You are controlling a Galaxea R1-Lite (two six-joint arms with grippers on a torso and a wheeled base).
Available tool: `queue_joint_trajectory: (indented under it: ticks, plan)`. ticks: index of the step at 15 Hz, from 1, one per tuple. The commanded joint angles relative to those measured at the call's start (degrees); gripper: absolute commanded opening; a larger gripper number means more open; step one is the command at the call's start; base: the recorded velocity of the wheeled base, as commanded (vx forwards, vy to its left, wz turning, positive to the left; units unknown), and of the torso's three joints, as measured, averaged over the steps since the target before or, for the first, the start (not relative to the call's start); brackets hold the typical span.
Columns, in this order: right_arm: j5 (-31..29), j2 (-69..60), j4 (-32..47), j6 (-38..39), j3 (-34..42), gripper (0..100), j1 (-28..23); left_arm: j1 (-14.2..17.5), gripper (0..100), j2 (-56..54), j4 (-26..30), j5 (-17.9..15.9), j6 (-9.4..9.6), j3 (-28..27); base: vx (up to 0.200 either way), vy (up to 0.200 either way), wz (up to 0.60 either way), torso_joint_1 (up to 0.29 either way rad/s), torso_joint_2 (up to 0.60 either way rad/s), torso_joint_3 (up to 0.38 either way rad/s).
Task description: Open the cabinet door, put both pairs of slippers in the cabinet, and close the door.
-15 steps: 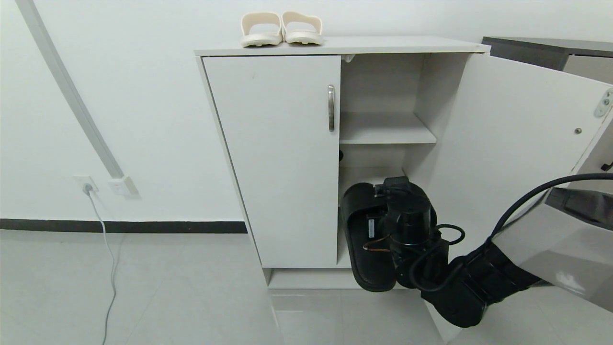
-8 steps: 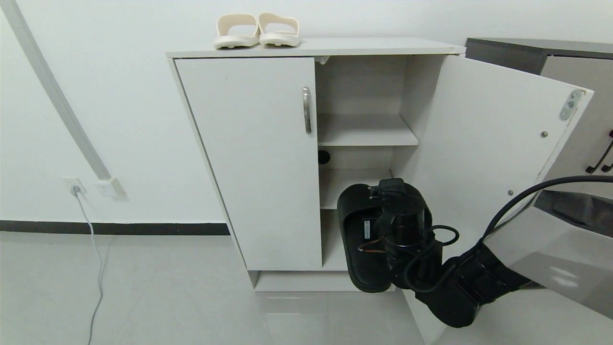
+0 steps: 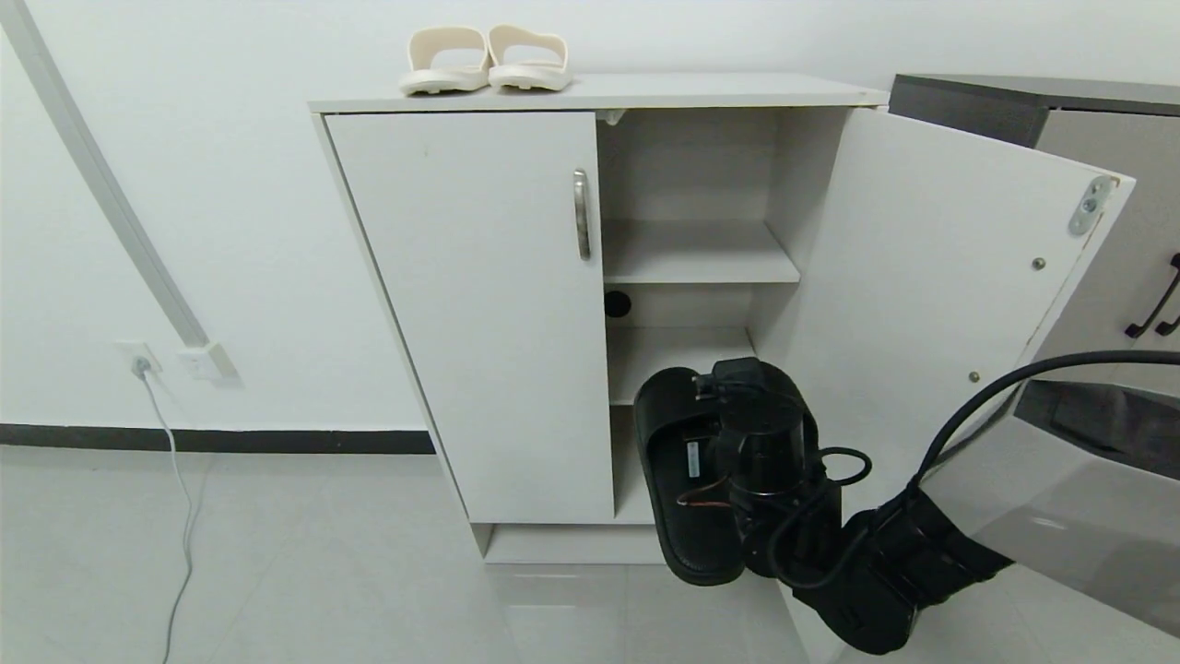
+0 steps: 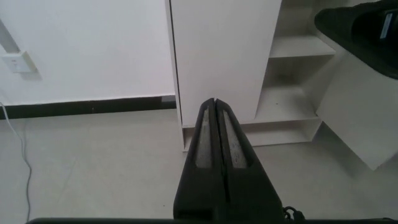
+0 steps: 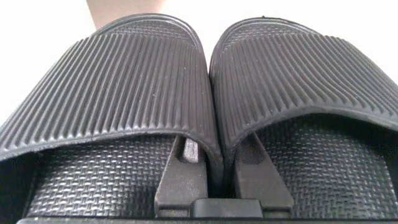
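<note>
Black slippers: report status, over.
Right gripper shut on black slippers, low before cabinet opening. Left gripper shut, empty. Cream slippers atop cabinet. Right door open wide.

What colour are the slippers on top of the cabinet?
Cream slippers on the cabinet, clearest in the head view.

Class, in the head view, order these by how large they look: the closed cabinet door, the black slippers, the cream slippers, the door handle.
1. closed cabinet door
2. black slippers (nearer the camera, which may flatter them)
3. cream slippers
4. door handle
</note>
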Motion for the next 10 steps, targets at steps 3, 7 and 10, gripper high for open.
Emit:
queue_joint_trajectory:
  ticks: [3,7,10]
  plan:
    - [-0.1,1.5,0.0,0.0,0.2,0,-2.0,0.0,0,0.2,0.0,0.0,0.02,0.0,0.0,0.0,0.0,0.0,0.0,0.0]
    - [0.0,1.7,0.0,-0.1,0.2,0,-4.0,0.0,0,0.2,0.0,0.0,0.02,0.0,0.0,0.0,0.0,0.0,0.0,0.0]
    - [0.0,1.7,0.1,-0.1,0.2,0,-5.1,0.0,0,0.2,0.0,0.0,0.02,0.0,0.0,0.0,0.0,0.0,0.0,0.0]
